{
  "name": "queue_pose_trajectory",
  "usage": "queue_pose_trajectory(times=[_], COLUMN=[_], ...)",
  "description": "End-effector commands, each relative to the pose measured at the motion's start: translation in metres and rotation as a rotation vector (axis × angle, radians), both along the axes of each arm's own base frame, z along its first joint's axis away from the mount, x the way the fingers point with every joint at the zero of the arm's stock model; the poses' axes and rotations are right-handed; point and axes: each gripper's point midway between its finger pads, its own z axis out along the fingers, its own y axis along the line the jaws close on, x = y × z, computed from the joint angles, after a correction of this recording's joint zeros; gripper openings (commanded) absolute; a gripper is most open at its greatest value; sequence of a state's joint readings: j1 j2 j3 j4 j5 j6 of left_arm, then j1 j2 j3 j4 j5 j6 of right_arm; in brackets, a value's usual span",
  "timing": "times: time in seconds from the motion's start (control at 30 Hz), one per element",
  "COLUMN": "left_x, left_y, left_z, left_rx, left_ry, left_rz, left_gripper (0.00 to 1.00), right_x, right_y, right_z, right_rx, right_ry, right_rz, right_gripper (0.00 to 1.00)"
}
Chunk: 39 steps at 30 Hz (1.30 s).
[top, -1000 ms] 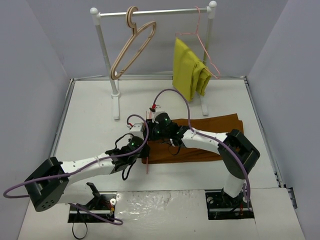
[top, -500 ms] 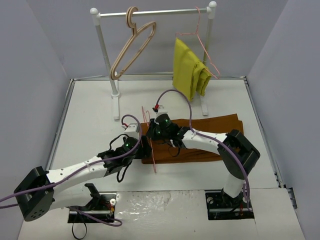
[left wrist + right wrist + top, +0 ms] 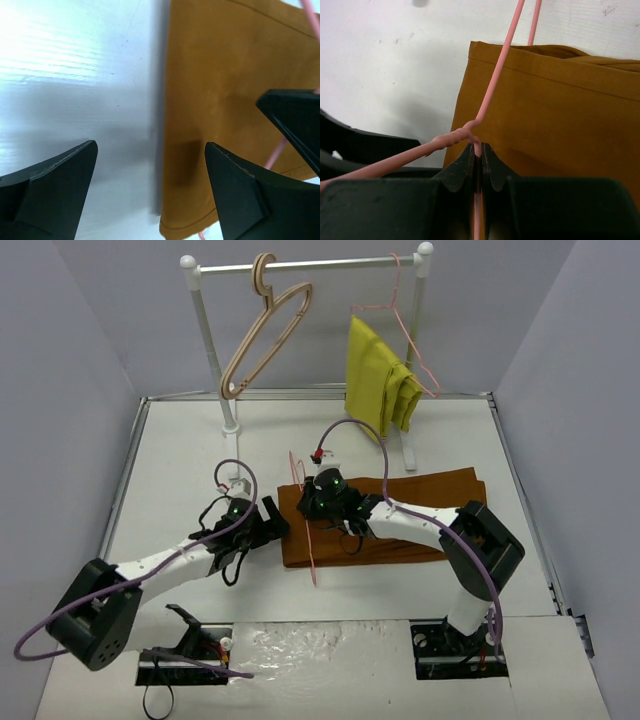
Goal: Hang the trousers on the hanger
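Note:
The rust-brown trousers [image 3: 420, 510] lie flat across the table, their left end under both grippers. The pink wire hanger [image 3: 311, 558] stands over that end, one side of it running past the cloth's front edge. My right gripper [image 3: 311, 504] is shut on the hanger's twisted neck [image 3: 465, 134], with the wire pinched between the fingertips [image 3: 470, 155] above the trousers [image 3: 555, 115]. My left gripper [image 3: 274, 524] is open just left of the trousers' end. In the left wrist view my left gripper [image 3: 150, 167] straddles the cloth edge [image 3: 225, 75] and holds nothing; a bit of hanger wire [image 3: 276, 152] shows at the right.
A white clothes rack [image 3: 212, 350] stands at the back. A beige wooden hanger [image 3: 262, 335] hangs on it, and so does a mustard-yellow garment [image 3: 375, 380] on a second pink hanger [image 3: 412, 335]. Grey walls close in both sides.
My left gripper opened, let go of the hanger and drew back to the left. My right gripper closed on the hanger's neck and now holds it alone.

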<state>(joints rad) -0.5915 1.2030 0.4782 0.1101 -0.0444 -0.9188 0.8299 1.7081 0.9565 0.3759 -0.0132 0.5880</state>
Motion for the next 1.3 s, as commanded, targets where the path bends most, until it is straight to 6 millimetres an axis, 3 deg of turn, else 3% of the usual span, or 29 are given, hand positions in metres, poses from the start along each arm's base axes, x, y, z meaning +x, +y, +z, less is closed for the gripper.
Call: queue_pose_trajectory(times=[0.0, 0.23, 0.33, 0.47, 0.5, 0.57, 0.6, 0.77, 0.8, 1.0, 1.1, 1.27], left_x=[0.027, 0.039, 0.037, 0.035, 0.034, 0.036, 0.038, 0.048, 0.051, 0.048, 0.038, 0.023], left_y=[-0.032, -0.047, -0.052, -0.054, -0.052, -0.049, -0.048, -0.036, -0.030, 0.009, 0.021, 0.041], left_z=[0.030, 0.015, 0.003, -0.006, -0.009, -0.009, -0.007, 0.018, 0.030, 0.054, 0.052, 0.034], left_rx=[-0.155, -0.229, -0.243, -0.266, -0.262, -0.257, -0.256, -0.232, -0.227, -0.155, -0.135, -0.116], left_ry=[-0.054, -0.013, 0.022, 0.043, 0.045, 0.042, 0.032, -0.022, -0.054, -0.076, -0.057, -0.002], left_rz=[-0.035, -0.049, -0.058, -0.050, -0.043, -0.029, -0.021, 0.008, 0.010, 0.061, 0.058, 0.090], left_gripper=[0.88, 0.83, 0.72, 0.47, 0.34, 0.17, 0.03, 0.02, 0.02, 0.02, 0.02, 0.02], right_x=[0.003, 0.001, 0.001, 0.001, 0.000, 0.000, 0.000, -0.004, -0.006, -0.010, -0.008, -0.001], right_y=[-0.019, -0.023, -0.026, -0.030, -0.031, -0.034, -0.035, -0.050, -0.052, -0.073, -0.082, -0.094], right_z=[0.003, 0.004, 0.003, 0.005, 0.004, 0.005, 0.005, 0.004, 0.004, 0.002, 0.002, 0.001], right_rx=[-0.040, -0.050, -0.055, -0.060, -0.064, -0.070, -0.070, -0.108, -0.114, -0.153, -0.167, -0.182], right_ry=[-0.013, -0.015, -0.016, -0.018, -0.018, -0.013, -0.012, -0.002, 0.000, 0.008, 0.004, 0.008], right_rz=[-0.055, -0.065, -0.072, -0.079, -0.080, -0.085, -0.089, -0.113, -0.116, -0.153, -0.165, -0.176], right_gripper=[0.00, 0.00, 0.00, 0.00, 0.00, 0.00, 0.00, 0.00, 0.00, 0.00, 0.00, 0.00])
